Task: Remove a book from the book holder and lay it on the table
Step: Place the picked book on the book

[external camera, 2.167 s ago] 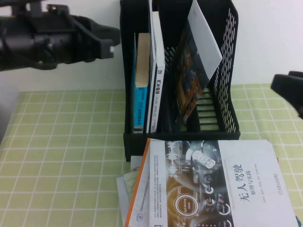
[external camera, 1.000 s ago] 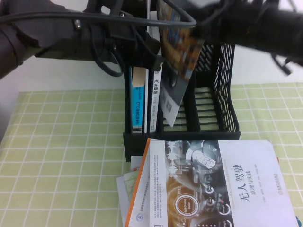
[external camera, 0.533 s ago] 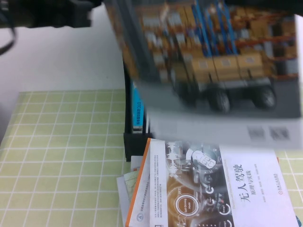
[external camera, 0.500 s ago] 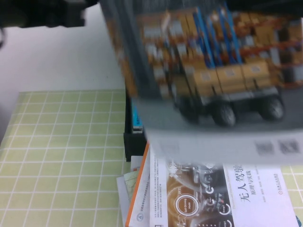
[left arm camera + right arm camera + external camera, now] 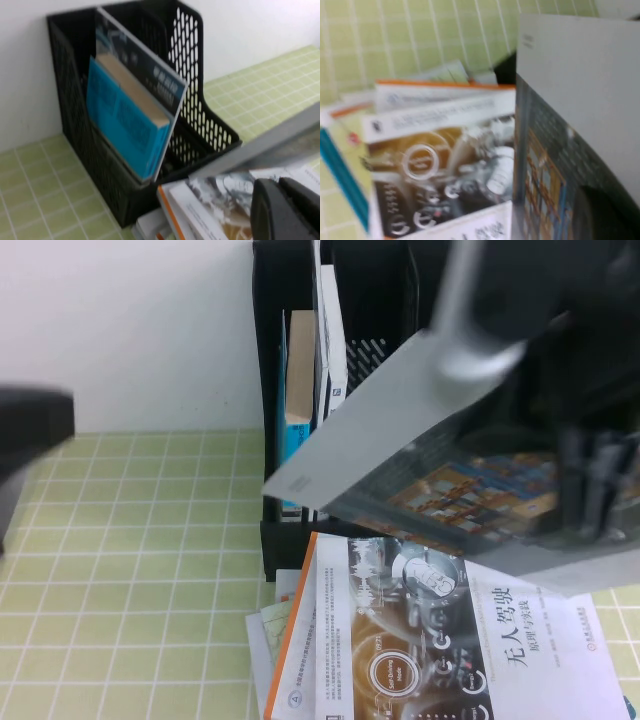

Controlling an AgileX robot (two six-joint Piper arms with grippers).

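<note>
My right gripper (image 5: 587,495) is shut on a grey book with a warehouse picture (image 5: 400,430). It holds the book tilted in the air, in front of the black book holder (image 5: 266,350) and above the books lying on the table. The held book fills the right side of the right wrist view (image 5: 570,90), where the gripper (image 5: 606,216) is a dark shape on its cover. A blue book (image 5: 291,440) and a white-spined book (image 5: 334,335) stand in the holder's left slot. My left gripper (image 5: 287,210) is shut and empty, high up on the left.
A large white book with a white spine (image 5: 450,640) lies on top of a stack on the green checked cloth (image 5: 130,570), just in front of the holder. The left arm (image 5: 30,425) shows as a dark blur at the left edge.
The grey book has come out of the holder's right slot, swung up close to the camera, and now hangs over the stack. The left arm has drawn back to the left.
</note>
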